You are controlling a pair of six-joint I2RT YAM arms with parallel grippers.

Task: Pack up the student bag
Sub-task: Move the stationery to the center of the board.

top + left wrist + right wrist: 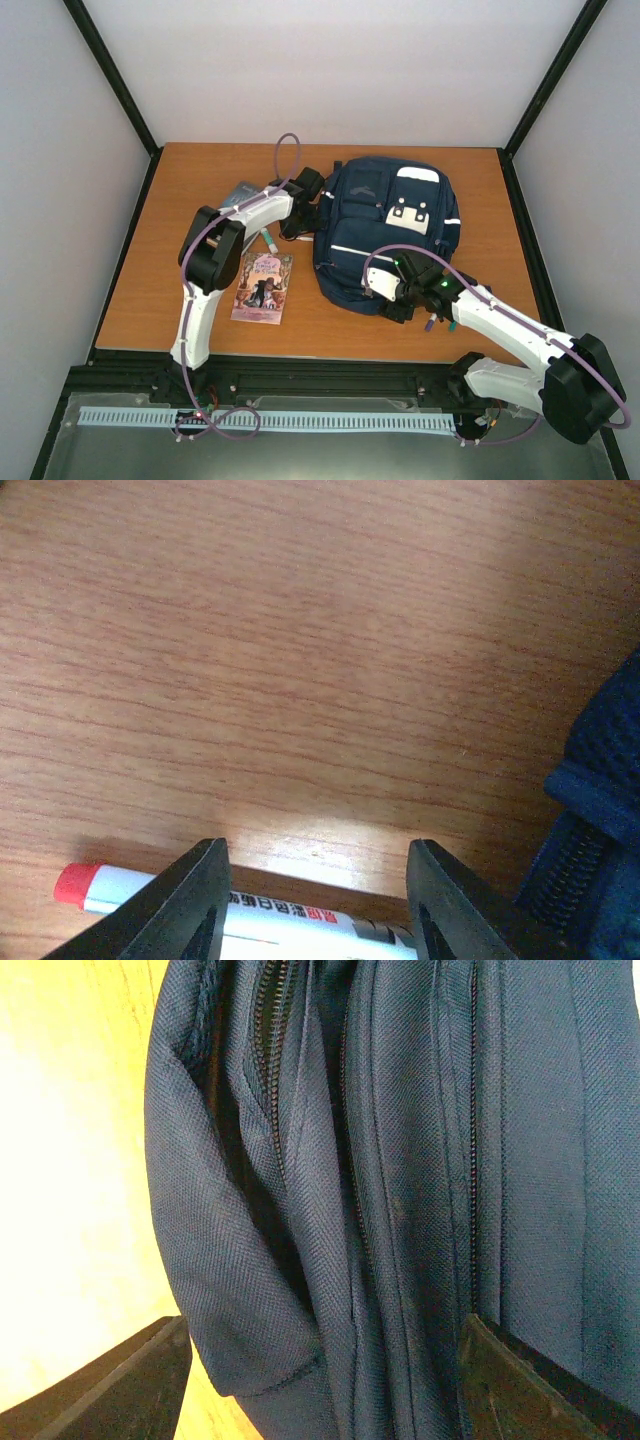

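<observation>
left wrist: red-capped marker [250, 917] at left tool [317, 880] | top: book [262, 287] near student bag [385, 230]

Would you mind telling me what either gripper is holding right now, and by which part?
Nothing clearly. The left gripper straddles the marker's white barrel without visibly pinching it; the right gripper brackets the student bag's zippered edge, grip uncertain.

Premises: laboratory robot cell. Grounds — bare white panels [330, 60] in a black frame [111, 75] enclose one wooden counter [330, 335]; left arm [195, 320] and right arm [510, 330] are bolted to a dark rail [330, 372] at its near edge; slotted cable duct [270, 420] alongside.
</observation>
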